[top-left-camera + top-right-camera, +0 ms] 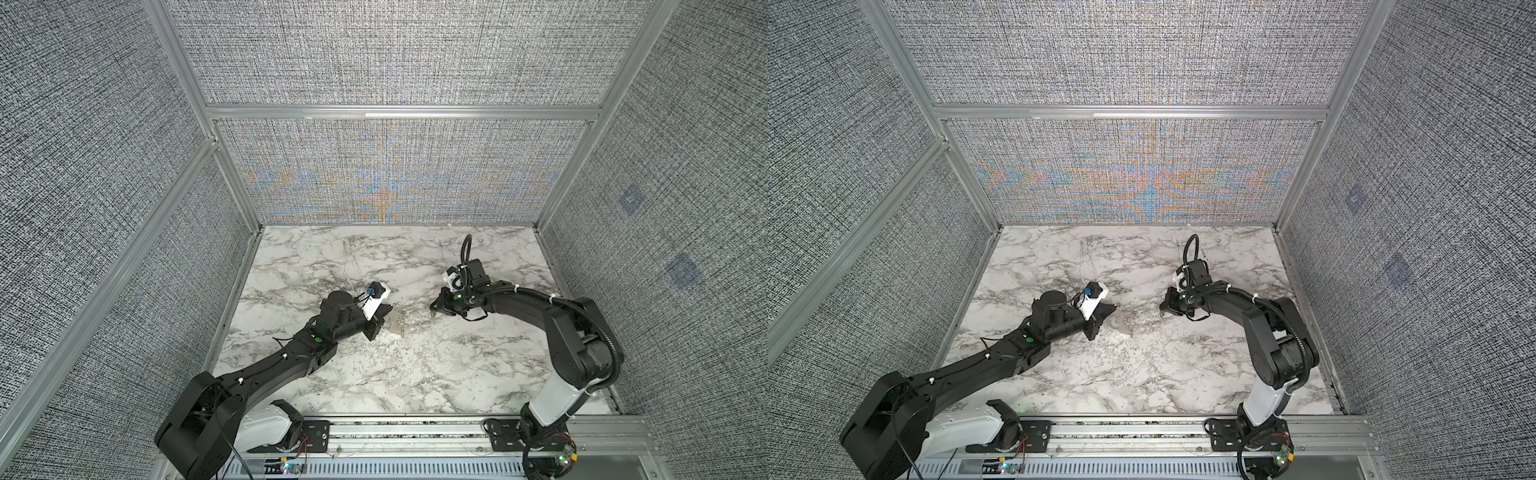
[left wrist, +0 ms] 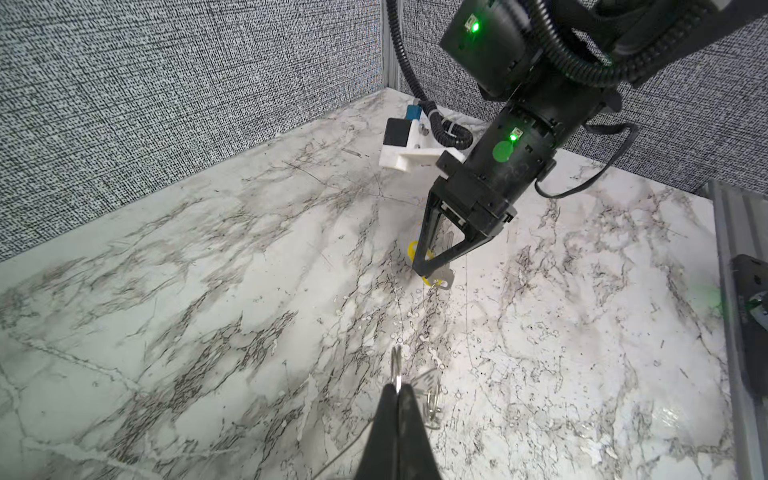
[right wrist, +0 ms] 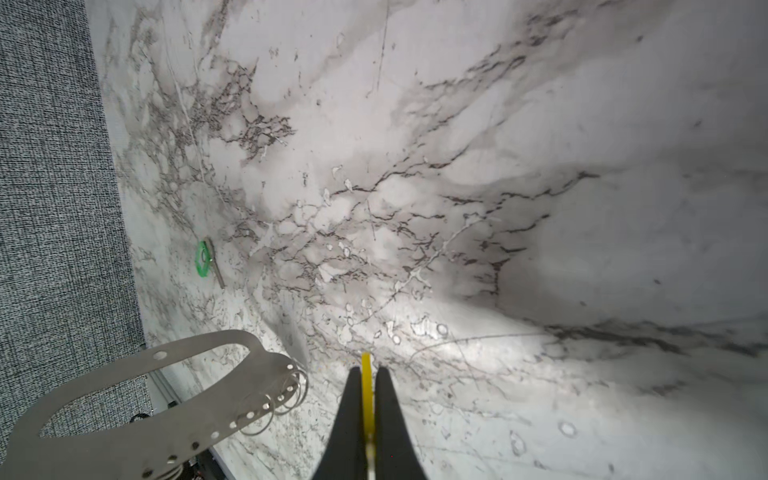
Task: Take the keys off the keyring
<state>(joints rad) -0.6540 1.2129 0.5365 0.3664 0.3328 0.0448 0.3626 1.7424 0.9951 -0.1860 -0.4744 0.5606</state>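
My left gripper (image 2: 398, 388) is pinched tight on the keyring (image 3: 124, 399), a flat grey metal oval punched with holes, thin wire rings (image 3: 266, 409) along one edge. My right gripper (image 3: 368, 370) clamps the yellow key (image 3: 366, 399), off the ring. The green key (image 3: 203, 259) lies on veined marble (image 3: 457, 166).

Bright, even light — moiré shimmers on the back wall (image 1: 386, 187), glare patches the marble (image 3: 457, 343), wrist views bow.

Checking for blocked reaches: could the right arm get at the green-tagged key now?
Probably not yet: bare marble tabletop surrounds the green-tagged key, but the right claw is shut on the yellow-tagged key.
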